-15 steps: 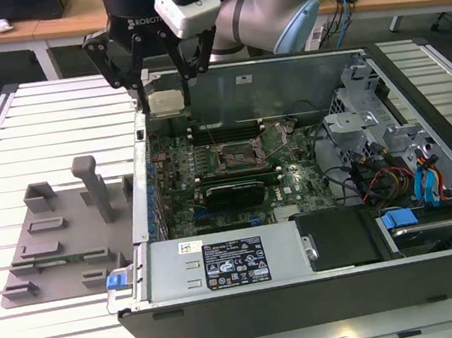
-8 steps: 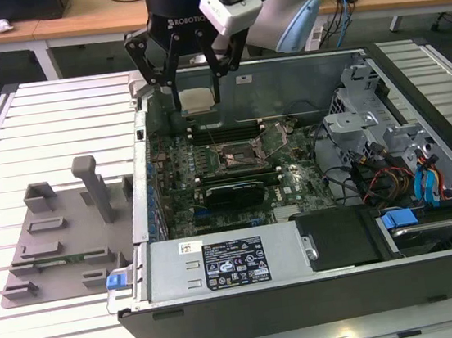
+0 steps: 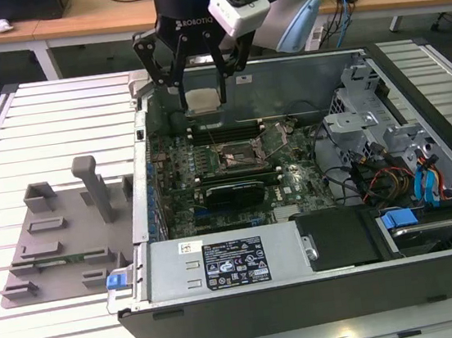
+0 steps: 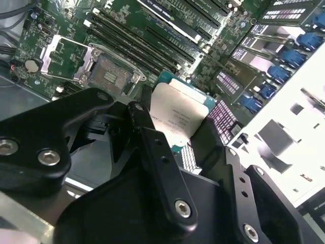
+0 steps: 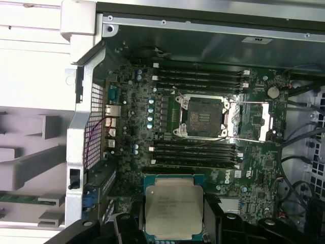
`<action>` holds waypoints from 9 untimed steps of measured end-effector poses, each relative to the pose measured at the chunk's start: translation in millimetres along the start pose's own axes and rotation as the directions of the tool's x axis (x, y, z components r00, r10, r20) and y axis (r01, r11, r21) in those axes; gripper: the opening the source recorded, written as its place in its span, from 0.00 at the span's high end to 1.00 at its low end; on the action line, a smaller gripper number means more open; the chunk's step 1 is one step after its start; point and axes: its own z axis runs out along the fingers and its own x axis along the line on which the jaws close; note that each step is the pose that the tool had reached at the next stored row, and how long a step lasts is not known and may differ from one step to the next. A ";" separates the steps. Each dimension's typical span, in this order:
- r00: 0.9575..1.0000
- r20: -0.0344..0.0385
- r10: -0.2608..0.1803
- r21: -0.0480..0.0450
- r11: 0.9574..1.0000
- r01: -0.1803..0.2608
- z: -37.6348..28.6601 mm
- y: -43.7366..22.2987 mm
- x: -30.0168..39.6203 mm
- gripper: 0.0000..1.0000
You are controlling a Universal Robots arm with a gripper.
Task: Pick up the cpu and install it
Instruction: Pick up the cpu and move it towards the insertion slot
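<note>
My gripper [image 3: 203, 99] is shut on the cpu [image 3: 204, 101], a flat square chip with a silver-grey metal top, and holds it in the air above the open computer case. In both wrist views the cpu [image 4: 179, 114] [image 5: 173, 205] sits between the black fingers [image 4: 152, 147], its metal top facing the cameras. The motherboard socket [image 3: 233, 156] [image 5: 204, 114] [image 4: 109, 77] lies open below and ahead of the chip, its metal load plate [image 5: 251, 121] swung aside. Nothing rests in the socket.
The black case [image 3: 307, 291] lies on its side on a white slatted table. Memory slots [image 5: 198, 79] flank the socket. A grey plastic fixture [image 3: 60, 230] stands at the exterior view's left. A power supply [image 3: 229, 263], drive bays and cables [image 3: 425, 177] fill the case's near and right parts.
</note>
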 end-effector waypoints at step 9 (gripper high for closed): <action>1.000 0.000 0.000 0.001 1.000 0.000 4.2 1.5 -5.7 0.45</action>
